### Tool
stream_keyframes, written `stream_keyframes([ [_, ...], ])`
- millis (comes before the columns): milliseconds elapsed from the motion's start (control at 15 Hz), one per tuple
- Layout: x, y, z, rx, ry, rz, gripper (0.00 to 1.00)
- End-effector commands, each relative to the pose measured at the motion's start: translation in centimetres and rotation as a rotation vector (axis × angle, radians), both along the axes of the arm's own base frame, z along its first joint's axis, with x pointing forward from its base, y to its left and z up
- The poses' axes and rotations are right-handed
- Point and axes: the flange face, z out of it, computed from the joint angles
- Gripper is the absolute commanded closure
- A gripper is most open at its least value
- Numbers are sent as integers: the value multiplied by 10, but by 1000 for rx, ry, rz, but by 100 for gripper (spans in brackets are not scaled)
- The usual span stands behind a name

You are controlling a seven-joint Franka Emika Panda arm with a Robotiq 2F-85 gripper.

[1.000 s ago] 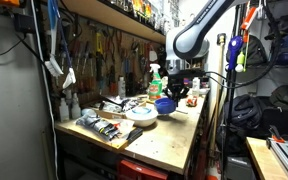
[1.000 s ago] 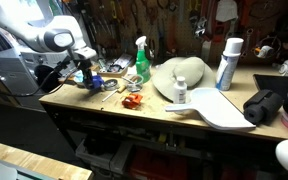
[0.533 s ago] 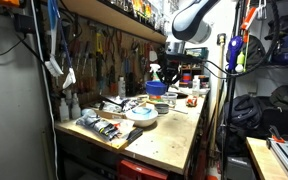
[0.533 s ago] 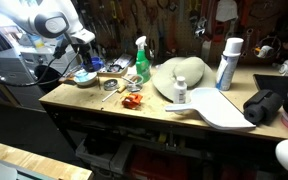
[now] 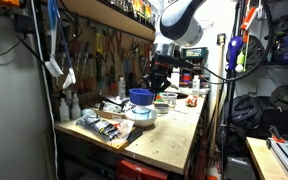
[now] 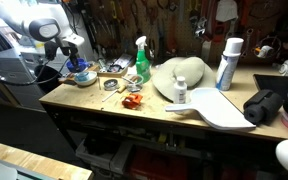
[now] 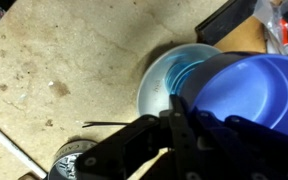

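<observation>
Over the counter (image 5: 174, 140), the gripper (image 5: 158, 84) holds a blue bowl (image 5: 140, 97) aloft above a pale bowl (image 5: 141, 114), with the fingers (image 7: 177, 118) pinching the blue rim. Judged step: carrying. Next move calls for keeping the bowl level and the rims apart.

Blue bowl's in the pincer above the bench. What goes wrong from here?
1. The pincer grips the blue bowl by its rim only; it may tilt or slip out.
2. It hangs off-centre over the pale bowl, so lowering might clip that rim.
3. Tools crowd the bench nearby; a swing might hit them.
</observation>
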Motion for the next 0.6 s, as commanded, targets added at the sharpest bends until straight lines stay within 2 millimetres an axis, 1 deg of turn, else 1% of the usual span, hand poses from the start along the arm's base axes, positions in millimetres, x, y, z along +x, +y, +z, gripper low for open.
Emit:
stream_keyframes([
  [0, 12, 0, -13, -98, 45, 27, 99],
  [200, 18, 1, -17, -135, 59, 40, 99],
  [533, 22, 7, -17, -124, 86, 63, 99],
])
